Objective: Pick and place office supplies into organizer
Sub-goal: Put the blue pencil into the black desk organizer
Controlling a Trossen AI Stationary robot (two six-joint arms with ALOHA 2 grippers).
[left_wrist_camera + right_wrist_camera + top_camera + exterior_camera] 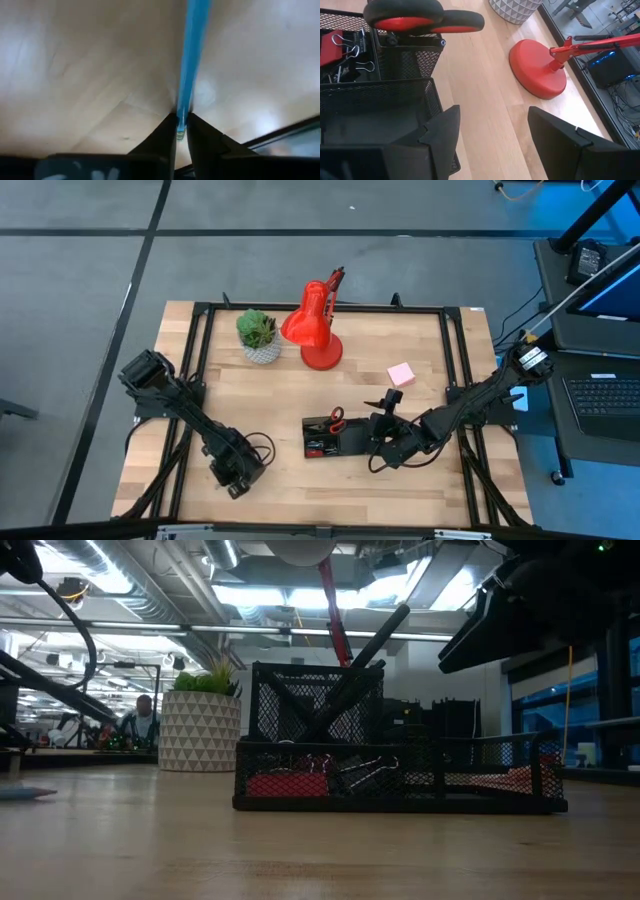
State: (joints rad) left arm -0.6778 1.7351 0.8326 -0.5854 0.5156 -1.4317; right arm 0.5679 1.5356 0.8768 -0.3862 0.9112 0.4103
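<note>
At the bottom of the high view, left of centre, I have the left gripper point(236, 476) down on the light wooden table point(290, 480). Its wrist view shows the two dark fingers point(162, 137) pinched around the end of a thin blue pencil lying flat on the wood, with the barrel running away from them. I take this as a grasp at the end so the pencil can be lifted and dropped upright, though I cannot tell how firmly it is seated.

Right of centre, the right gripper point(388, 442) hangs with its jaws spread wide and empty, just beside the right end of the low black wire-mesh organizer point(330, 442). I judge it is waiting there, clear of the drop.

The organizer already holds red-handled scissors point(420, 17) standing in the tall cup and black binder clips point(350, 52) in a low compartment.

Farther up the frame, a pink square sticky-note pad point(401, 373) lies loose on the table, not yet collected. Beyond it stand a red metal desk lamp point(315, 330) and a small green plant in a patterned white pot point(259, 335).
</note>
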